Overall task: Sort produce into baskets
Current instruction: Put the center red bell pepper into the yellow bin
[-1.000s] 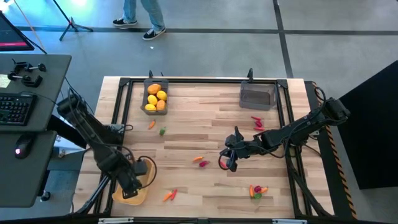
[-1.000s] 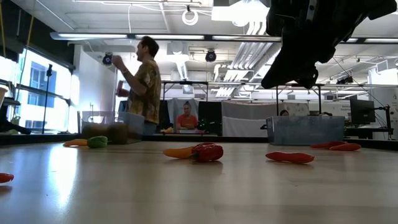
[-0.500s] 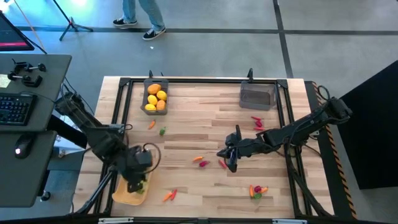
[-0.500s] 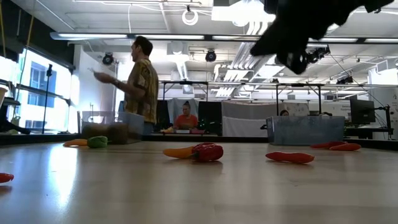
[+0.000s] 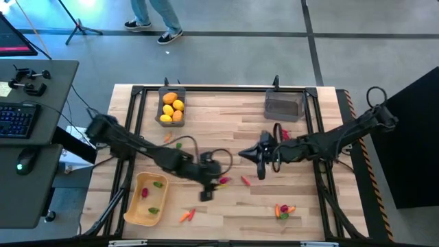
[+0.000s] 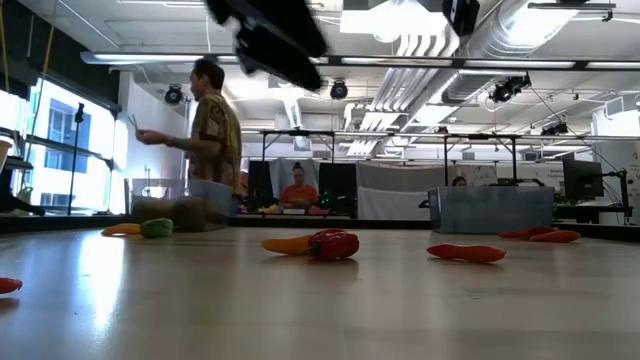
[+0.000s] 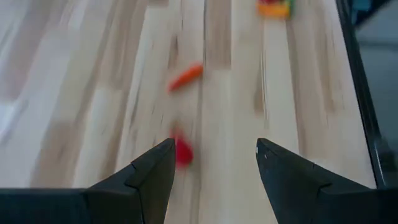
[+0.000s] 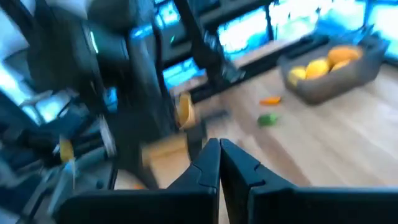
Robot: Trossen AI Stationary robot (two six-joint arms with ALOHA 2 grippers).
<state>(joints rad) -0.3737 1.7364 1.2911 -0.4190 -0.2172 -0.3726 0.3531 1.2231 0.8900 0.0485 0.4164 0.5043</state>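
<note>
We bring our left gripper (image 5: 208, 195), jaws apart and empty, over the red piece (image 7: 182, 151). Next we must lower and close (the right gripper (image 5: 261, 170) hangs shut, empty).

Open-plan lab: ceiling ducts (image 6: 560, 30), monitors (image 6: 580, 178)

A keyboard (image 5: 17, 118) and mouse (image 5: 25, 162) sit on a grey desk (image 5: 41, 89); a person (image 6: 208, 135) stands beyond, perhaps reading.

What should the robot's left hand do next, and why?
Probably drop a little and close on the small red piece right ahead of it. The left hand is open with nothing in it, hanging over the middle of the table near loose pieces, and the yellow tray already has a few pieces in it. The right hand is shut and up off the table.
</note>
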